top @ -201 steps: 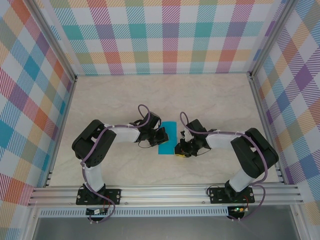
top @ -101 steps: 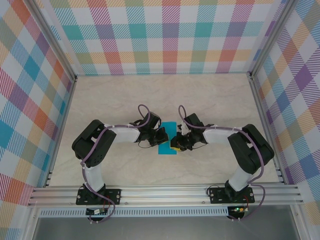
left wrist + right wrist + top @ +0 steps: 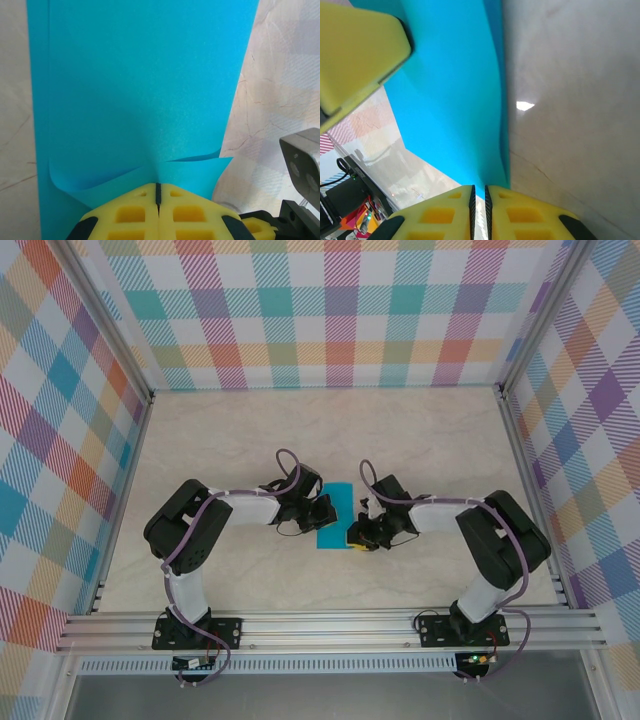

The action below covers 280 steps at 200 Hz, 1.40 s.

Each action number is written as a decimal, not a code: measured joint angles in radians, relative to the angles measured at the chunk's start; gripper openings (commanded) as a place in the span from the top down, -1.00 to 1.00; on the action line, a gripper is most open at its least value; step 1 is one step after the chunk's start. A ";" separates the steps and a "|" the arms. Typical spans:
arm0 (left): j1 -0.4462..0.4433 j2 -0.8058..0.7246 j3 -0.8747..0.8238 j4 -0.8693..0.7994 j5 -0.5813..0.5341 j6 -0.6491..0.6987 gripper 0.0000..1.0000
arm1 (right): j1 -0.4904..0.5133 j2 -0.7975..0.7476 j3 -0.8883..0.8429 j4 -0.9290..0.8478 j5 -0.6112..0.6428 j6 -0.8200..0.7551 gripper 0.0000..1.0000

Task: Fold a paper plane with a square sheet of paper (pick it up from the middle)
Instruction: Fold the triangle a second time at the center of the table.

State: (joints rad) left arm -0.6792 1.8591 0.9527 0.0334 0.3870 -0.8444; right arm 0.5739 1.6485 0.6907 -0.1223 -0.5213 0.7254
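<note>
Plaid walls (image 3: pixel 340 310), pastel check, enclose three sides.
Tabletop (image 3: pixel 430 440): pale marble pattern, aluminium rail along the 6 o'clock edge.
Left arm (image 3: pixel 200 525): black and white, elbow bent, reaching toward 3 o'clock.
Right arm (image 3: pixel 500 540): same build, reaching toward 9 o'clock.
Sheet (image 3: pixel 336 510): teal-blue, an upright rectangle from above, near the tabletop centre between both arms; its near edge is curled up off the surface in the left wrist view.
Left gripper (image 3: pixel 158 186): yellow fingers pressed together, pinching a raised flap of the sheet, in from its 9 o'clock edge.
Right gripper (image 3: pixel 479 189): fingers a thin slit apart, at the sheet's 4 o'clock corner.
</note>
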 measured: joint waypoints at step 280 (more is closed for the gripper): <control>0.000 -0.077 -0.002 0.029 0.040 -0.012 0.94 | -0.006 0.077 0.055 0.055 -0.023 0.050 0.80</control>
State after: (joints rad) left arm -0.6796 1.7817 0.9504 0.0624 0.4271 -0.8566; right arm 0.5682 1.7260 0.7460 -0.0677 -0.5438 0.7753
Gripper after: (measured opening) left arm 0.040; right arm 0.099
